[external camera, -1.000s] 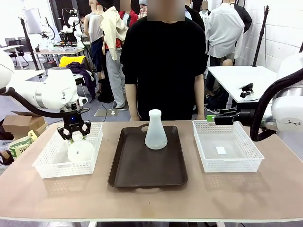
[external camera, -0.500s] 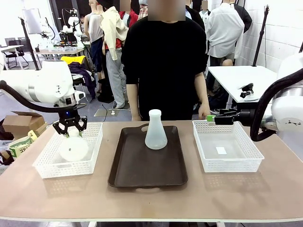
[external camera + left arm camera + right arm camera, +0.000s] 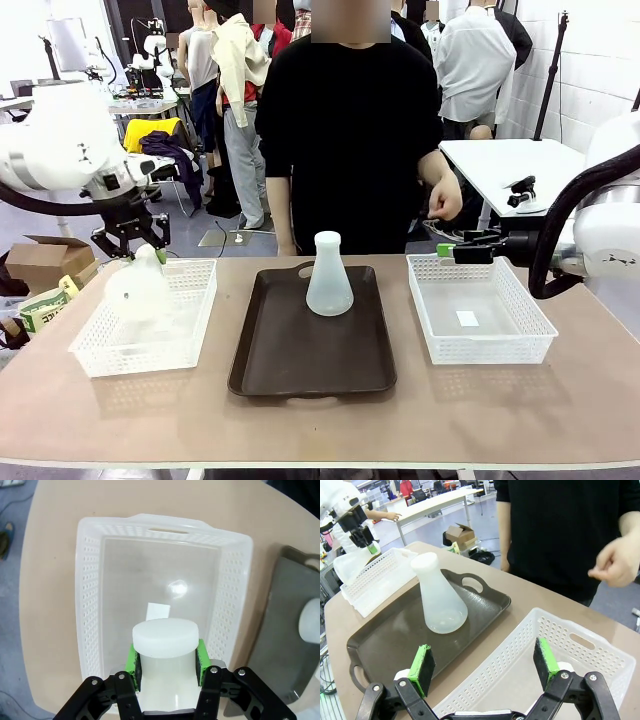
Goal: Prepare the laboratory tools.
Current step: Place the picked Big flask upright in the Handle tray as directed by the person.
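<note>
One frosted-white conical flask (image 3: pixel 137 288) hangs tilted above the left white basket (image 3: pixel 190 330), base toward me. My left gripper (image 3: pixel 138 243) is shut on its neck. In the left wrist view the green pads (image 3: pixel 132 660) press both sides of the flask neck (image 3: pixel 165 639). The second flask (image 3: pixel 328 276) stands upright on the dark brown tray (image 3: pixel 300 360), toward its far end. My right gripper (image 3: pixel 456 249) hovers open over the far rim of the right basket (image 3: pixel 520 345), holding nothing. The right wrist view shows its wide-apart pads (image 3: pixel 422 670) and the tray flask (image 3: pixel 439 599) beyond.
A person in black stands at the far side, one hand (image 3: pixel 443 200) raised to about waist height. The right basket holds only a small white label (image 3: pixel 467 318). The left basket (image 3: pixel 90 605) has a label (image 3: pixel 158 611) on its floor. Bare table runs along the near edge.
My left gripper has lifted the flask up and to the left, out of the left basket. The person's hand has risen from the table edge. The right arm has not moved.
</note>
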You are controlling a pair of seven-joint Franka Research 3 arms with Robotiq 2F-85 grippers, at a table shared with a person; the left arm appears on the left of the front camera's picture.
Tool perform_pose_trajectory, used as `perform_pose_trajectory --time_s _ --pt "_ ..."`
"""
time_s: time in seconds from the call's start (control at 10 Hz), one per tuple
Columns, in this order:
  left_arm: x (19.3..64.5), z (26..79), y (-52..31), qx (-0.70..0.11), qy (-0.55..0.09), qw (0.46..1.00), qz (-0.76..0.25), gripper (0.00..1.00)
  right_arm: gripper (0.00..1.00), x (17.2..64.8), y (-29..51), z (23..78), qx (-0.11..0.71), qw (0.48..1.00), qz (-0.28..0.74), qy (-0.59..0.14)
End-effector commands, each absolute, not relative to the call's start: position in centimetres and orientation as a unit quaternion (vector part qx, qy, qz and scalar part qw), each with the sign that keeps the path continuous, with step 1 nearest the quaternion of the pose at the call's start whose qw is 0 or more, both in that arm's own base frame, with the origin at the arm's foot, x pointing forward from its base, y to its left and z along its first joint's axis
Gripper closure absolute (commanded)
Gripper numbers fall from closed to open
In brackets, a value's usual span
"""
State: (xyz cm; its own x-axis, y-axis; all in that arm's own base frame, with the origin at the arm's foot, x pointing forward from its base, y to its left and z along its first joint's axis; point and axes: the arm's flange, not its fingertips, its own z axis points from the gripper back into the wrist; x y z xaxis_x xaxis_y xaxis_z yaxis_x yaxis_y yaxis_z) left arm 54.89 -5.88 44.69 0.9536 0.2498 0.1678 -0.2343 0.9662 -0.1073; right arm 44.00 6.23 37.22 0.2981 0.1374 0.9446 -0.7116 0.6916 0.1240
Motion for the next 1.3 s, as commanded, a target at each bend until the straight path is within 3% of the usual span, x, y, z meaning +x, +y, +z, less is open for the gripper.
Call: perform_pose_trajectory --time_s 0.0,0.5,0.7,1.2 --pt "53.1 45.4 -5.3 -0.082 -0.106 0.987 0.089 1.00 0.00 43.8 6.3 37.2 0.274 0.761 0.276 -0.519" --pt "50.8 47.7 -5.5 -0.119 -0.142 0.981 0.061 1.00 0.00 43.8 6.3 37.2 0.274 0.761 0.276 -0.519" --pt "50.8 47.4 -4.9 -0.131 -0.135 0.977 0.100 1.00 0.00 43.8 6.3 37.2 0.274 0.761 0.276 -0.519" --pt "50.9 47.6 -6.3 -0.117 -0.121 0.985 0.048 1.00 0.00 43.8 6.3 37.2 0.274 0.761 0.276 -0.519"
